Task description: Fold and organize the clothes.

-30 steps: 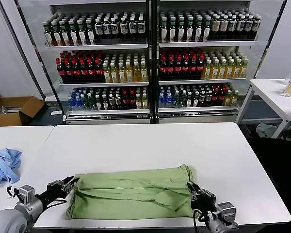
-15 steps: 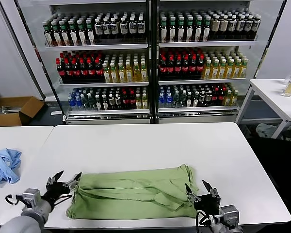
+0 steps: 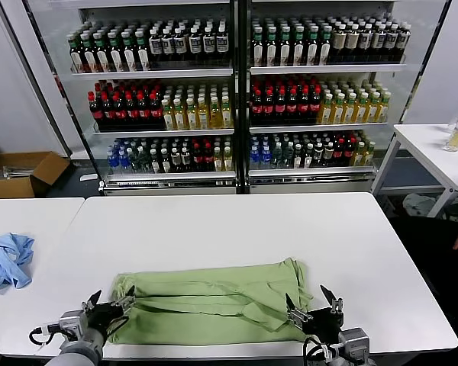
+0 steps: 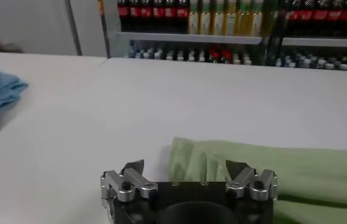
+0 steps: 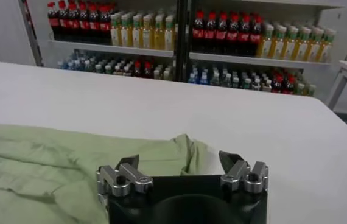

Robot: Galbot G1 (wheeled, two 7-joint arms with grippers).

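Lying between open pincers: shirt (image 3: pixel 214 301)

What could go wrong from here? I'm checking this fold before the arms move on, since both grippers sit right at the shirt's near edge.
1. The open left gripper and open right gripper sit low at the green shirt; a finger could snag fabric and undo the fold.
2. The shirt lies near the table front edge, so a tug toward the robot might slide it off.
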